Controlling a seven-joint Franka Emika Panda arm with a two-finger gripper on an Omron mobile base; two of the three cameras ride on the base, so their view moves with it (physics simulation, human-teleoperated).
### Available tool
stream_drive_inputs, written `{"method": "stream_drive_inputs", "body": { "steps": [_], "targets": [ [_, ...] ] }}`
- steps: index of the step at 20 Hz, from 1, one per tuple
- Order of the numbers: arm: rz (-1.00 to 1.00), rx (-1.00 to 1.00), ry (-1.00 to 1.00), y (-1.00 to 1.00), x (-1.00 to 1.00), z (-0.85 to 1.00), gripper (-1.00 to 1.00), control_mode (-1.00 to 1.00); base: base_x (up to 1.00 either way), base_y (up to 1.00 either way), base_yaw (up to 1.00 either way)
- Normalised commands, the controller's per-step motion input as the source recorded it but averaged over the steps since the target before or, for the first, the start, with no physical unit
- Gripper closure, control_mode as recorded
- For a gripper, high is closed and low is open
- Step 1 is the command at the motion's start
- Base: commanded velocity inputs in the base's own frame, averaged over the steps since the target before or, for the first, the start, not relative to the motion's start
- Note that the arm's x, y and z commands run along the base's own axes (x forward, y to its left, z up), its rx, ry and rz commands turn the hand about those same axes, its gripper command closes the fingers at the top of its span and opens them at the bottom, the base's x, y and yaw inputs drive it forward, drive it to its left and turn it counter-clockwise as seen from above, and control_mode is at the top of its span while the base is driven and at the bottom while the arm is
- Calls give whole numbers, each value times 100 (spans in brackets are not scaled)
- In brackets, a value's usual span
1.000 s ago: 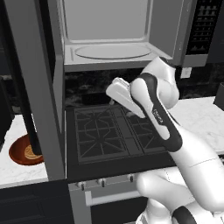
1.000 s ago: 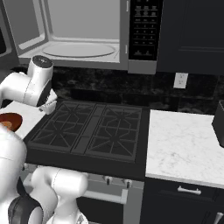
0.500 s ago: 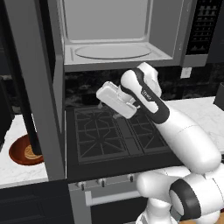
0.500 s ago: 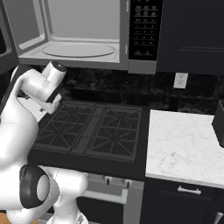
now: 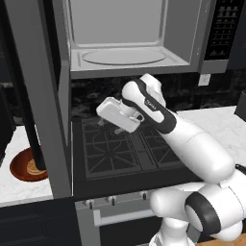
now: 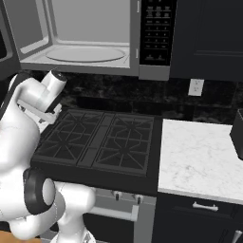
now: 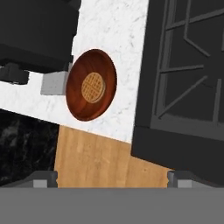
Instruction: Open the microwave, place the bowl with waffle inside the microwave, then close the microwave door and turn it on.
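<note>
The microwave (image 5: 120, 38) (image 6: 85, 42) stands open above the stove, its pale inside and round turntable bare. The microwave door (image 5: 41, 72) is swung out to the left and I see it edge-on. On the white counter left of the stove rests the reddish-brown bowl (image 5: 26, 168) (image 7: 91, 84), partly behind the door, with the golden waffle (image 7: 93, 87) in its middle. My gripper (image 5: 102, 115) (image 7: 113, 179) hangs open over the stove's left burners, well above and to the right of the bowl, with nothing between its fingers.
The black gas stove (image 5: 125, 149) (image 6: 99, 142) lies under the arm. A white marble counter (image 6: 199, 161) runs to its right, with a dark object (image 6: 237, 133) at its far edge. The microwave's button panel (image 6: 156, 33) is on its right side.
The hand has swung a little left and down over the stove's left side. The jaws have stayed open; the bowl and the door have not moved.
</note>
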Motion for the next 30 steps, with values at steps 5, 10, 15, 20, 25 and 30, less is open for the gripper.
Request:
{"method": "stream_drive_inputs", "body": {
  "steps": [5, 10, 15, 20, 25, 30],
  "targets": [
    [5, 0, -5, 32, 0, -20, -100, -100, 0, 0, 0],
    [1, 0, -1, 43, 19, -40, -100, -100, 0, 0, 0],
    [0, 0, 0, 47, 25, -33, -100, -100, 0, 0, 0],
    [0, 0, 0, 42, 21, -23, -100, -100, 0, 0, 0],
    [0, -2, 0, 35, 25, -29, -100, -100, 0, 0, 0],
    [0, -3, 0, 25, 29, -40, -100, -100, 0, 0, 0]
  ]
}}
